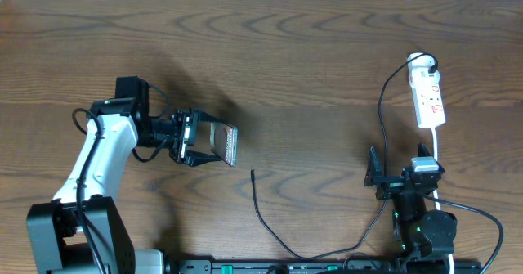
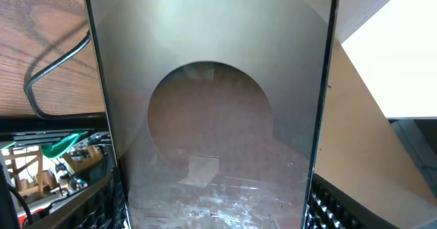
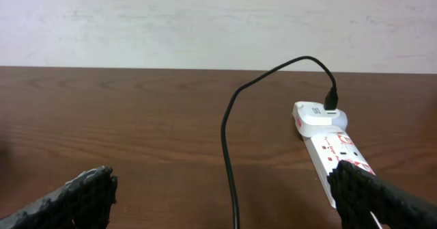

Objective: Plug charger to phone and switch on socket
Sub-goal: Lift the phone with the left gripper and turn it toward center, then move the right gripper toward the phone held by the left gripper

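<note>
- Phone: tilted, gripped at one end across its width by the left gripper.
- Right gripper: jaws spread wide, nothing held; near the socket.
- Charger: plugged in at the socket's far end; free tip laid on the table, near the phone.

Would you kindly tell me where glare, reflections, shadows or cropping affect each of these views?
Left wrist: the glossy phone fills the frame, mirroring a dark round shape, with whitish glare near its lower edge. Overhead: the left gripper, holding the phone, throws a soft shadow on the table. Right wrist: socket and charger look sharp; the open right gripper is cropped at the lower corners.
</note>
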Controlling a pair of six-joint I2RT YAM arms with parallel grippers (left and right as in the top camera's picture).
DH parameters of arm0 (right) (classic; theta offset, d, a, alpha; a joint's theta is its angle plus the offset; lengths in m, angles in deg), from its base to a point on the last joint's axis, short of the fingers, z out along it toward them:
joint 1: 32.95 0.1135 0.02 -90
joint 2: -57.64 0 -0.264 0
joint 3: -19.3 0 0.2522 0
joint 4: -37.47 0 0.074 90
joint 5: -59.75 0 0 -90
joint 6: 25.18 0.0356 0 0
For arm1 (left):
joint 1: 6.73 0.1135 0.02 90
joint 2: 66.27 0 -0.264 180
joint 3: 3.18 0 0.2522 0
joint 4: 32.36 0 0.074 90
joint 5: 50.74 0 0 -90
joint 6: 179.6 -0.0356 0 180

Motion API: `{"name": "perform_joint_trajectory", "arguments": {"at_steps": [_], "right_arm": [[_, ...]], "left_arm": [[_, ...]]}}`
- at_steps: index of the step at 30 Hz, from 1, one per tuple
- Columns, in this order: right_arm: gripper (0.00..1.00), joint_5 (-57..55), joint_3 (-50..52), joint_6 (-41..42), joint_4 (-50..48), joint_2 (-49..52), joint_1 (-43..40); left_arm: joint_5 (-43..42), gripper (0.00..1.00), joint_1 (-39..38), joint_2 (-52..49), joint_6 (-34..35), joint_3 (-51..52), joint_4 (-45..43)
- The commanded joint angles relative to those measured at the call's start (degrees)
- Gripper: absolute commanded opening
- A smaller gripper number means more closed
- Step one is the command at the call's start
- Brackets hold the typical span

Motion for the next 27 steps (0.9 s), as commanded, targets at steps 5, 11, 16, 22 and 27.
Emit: {"name": "perform_joint_trajectory", "arguments": {"at_steps": [5, 11, 16, 22, 27], "right_arm": [[0.99, -0.04, 0.07, 0.20, 0.22, -0.46, 0.02], [0.99, -0.04, 0.07, 0.20, 0.22, -0.46, 0.02], [0.99, -0.04, 0.07, 0.20, 0.22, -0.46, 0.02], [0.99, -0.02, 0.07, 0.20, 0.04, -0.46, 0.02], [0.99, -2.10, 0.07, 0.15, 0.13, -0.46, 0.02]], "left_arm": [[-2.84, 0.07, 0.15, 1.79, 0.31, -0.17, 0.26], [7.10, 0.07, 0.15, 1.79, 0.33, -0.17, 0.26], [17.88, 0.07, 0.15, 1.79, 0.35, -0.17, 0.26], [29.44, 0.07, 0.15, 1.79, 1.03, -0.17, 0.24], [34.95, 0.08, 0.13, 1.79, 1.03, -0.17, 0.22]]}}
